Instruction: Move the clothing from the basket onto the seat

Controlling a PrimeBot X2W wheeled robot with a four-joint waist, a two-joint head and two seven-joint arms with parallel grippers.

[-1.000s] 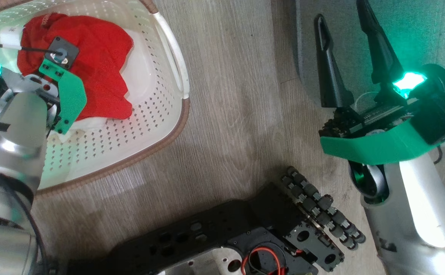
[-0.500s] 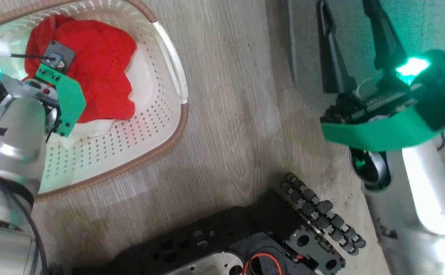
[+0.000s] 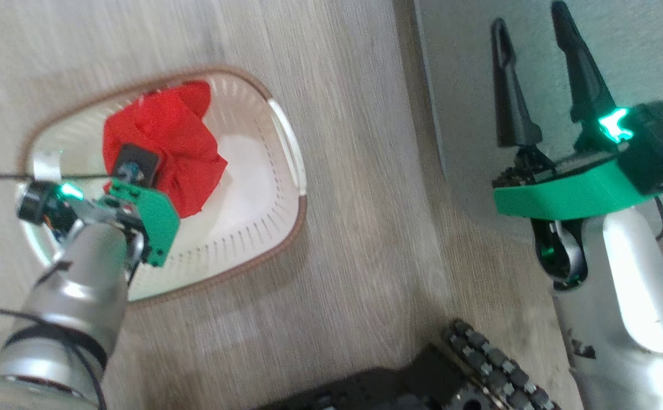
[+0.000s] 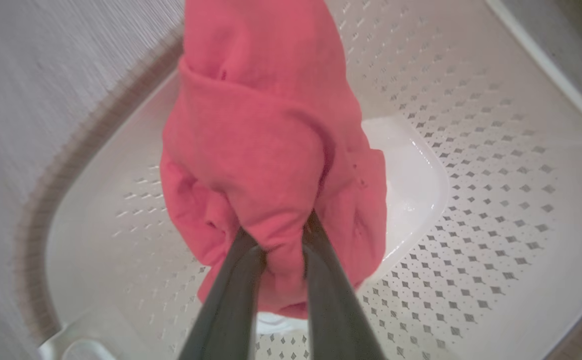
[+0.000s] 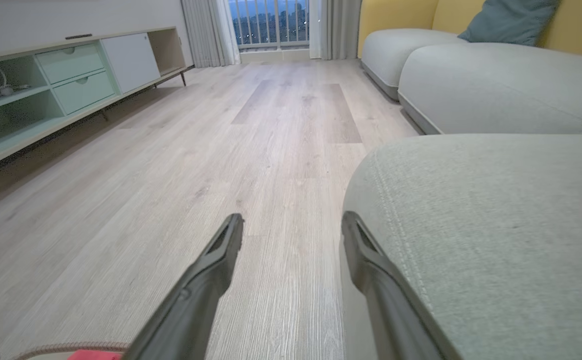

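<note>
Pinching a bunched red garment (image 4: pixel 266 125) tight in its left hand (image 4: pixel 283 239) over the basket (image 4: pixel 470 125), the robot seems mid-lift, and next must carry it across to the seat (image 5: pixel 495 225), where its right hand (image 5: pixel 291 227) hovers open and empty.

On pale wood-plank floor (image 3: pixel 359 188): cream perforated plastic basket with brown rim (image 3: pixel 263 210); grey-green upholstered sofa seat (image 3: pixel 456 85) stands apart, to its right.
</note>
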